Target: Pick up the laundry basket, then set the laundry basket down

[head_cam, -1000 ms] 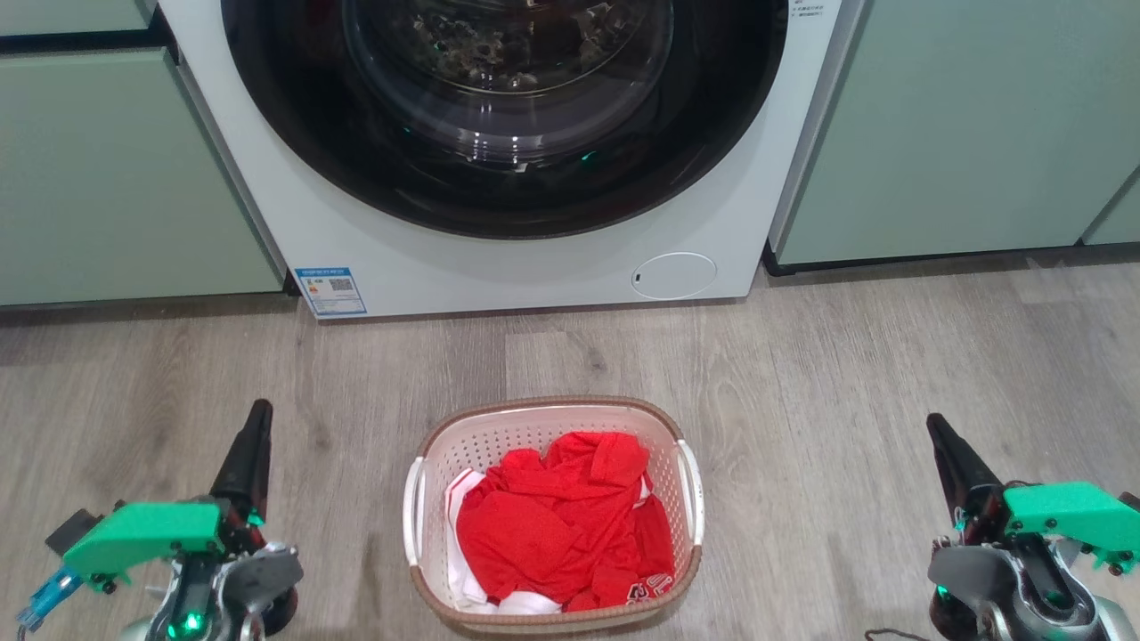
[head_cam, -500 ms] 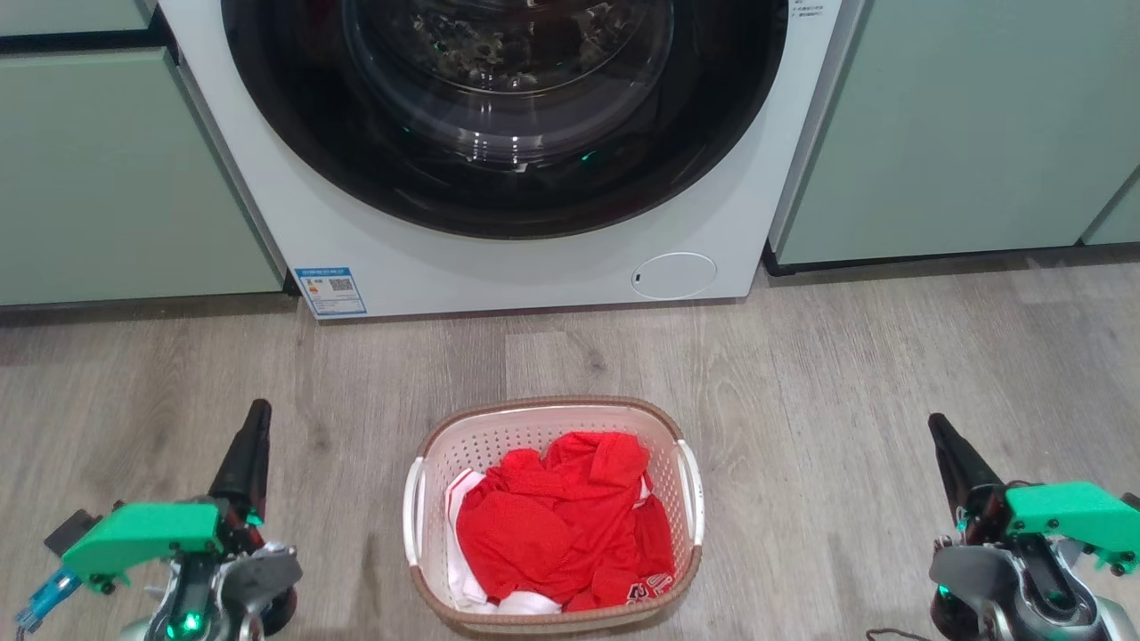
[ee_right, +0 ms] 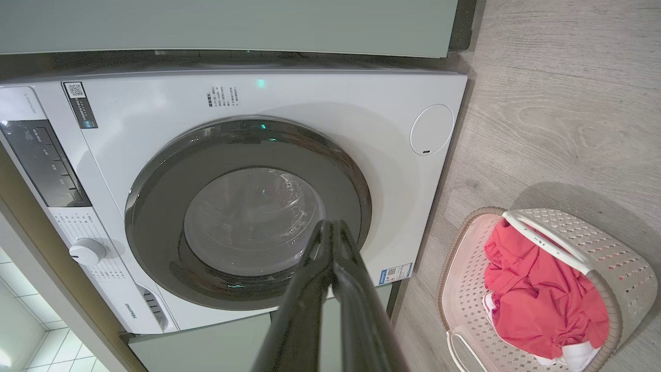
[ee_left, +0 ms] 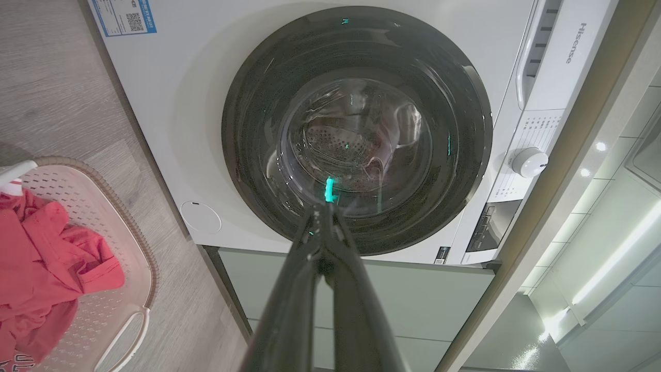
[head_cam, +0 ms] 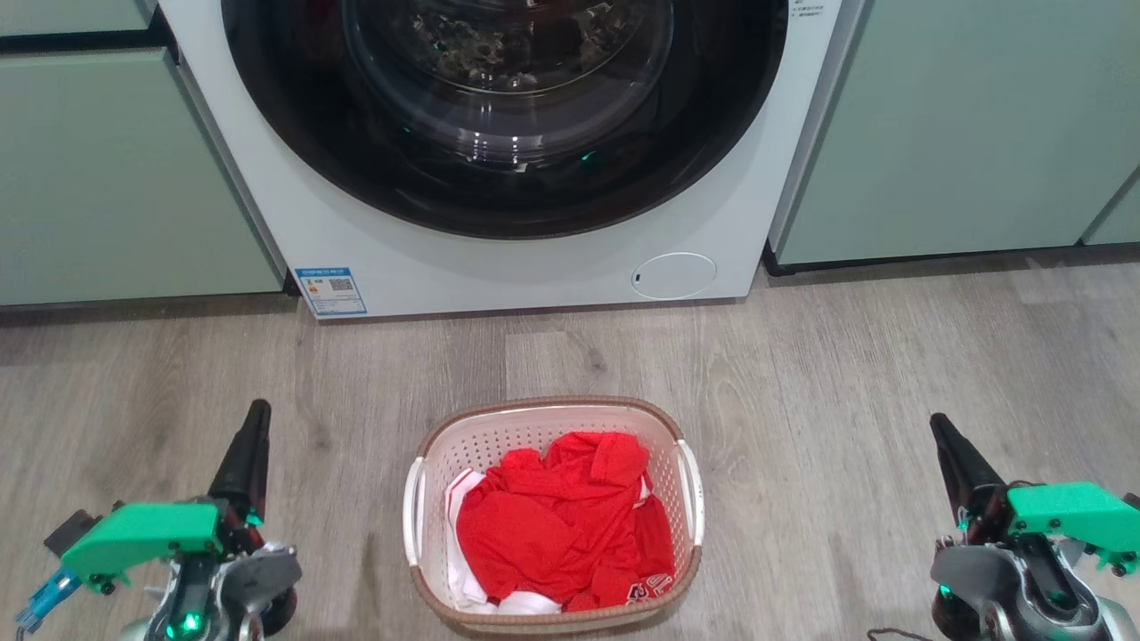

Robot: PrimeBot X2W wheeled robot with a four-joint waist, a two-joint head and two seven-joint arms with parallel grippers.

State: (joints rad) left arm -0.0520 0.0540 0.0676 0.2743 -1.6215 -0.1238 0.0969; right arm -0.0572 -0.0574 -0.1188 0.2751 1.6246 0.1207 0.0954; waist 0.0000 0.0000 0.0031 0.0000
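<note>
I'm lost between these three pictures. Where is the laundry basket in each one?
Head view: laundry basket at bottom centre, on the floor.
Left wrist view: basket at lower left edge, cut off.
Right wrist view: basket in the lower right corner.
Shared landmark: the washing machine door.

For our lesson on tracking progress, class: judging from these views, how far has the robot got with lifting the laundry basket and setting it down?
Done: nothing that shows. The laundry basket sits on the floor with red clothes inside. In hand: nothing; the left gripper and right gripper are shut, empty, and apart from the basket on either side. Left: grasp the handles, lift, set down.
</note>
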